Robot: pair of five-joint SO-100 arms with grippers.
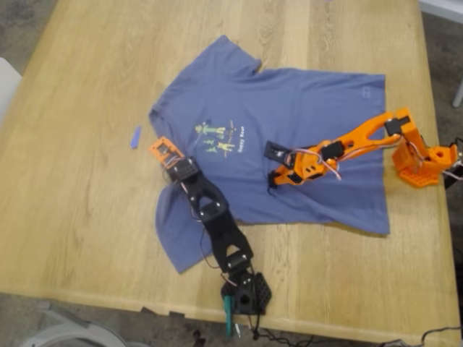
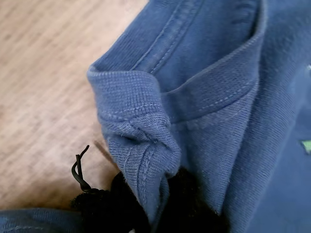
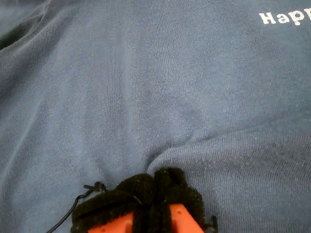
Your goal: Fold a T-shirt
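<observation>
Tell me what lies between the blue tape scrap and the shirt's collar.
Only bare wooden table lies between the tape scrap and the collar edge of the T-shirt; the exterior view shows it.

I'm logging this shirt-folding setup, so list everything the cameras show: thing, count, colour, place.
T-shirt: one, slate-blue with a small green-and-yellow print and white text, spread across the middle of the table.
Tape scrap: one, blue, on bare wood toward the exterior view's left of the T-shirt.
Table: one, light wood, under everything.
Black arm: one, black with an orange end part, base at the table's near edge in the exterior view.
Orange arm: one, orange, base at the exterior view's right.
My first claw: black pads, shut on the T-shirt's ribbed collar.
My second claw: black pads on orange fingers, shut, pinching a pucker of the T-shirt's chest fabric.
</observation>
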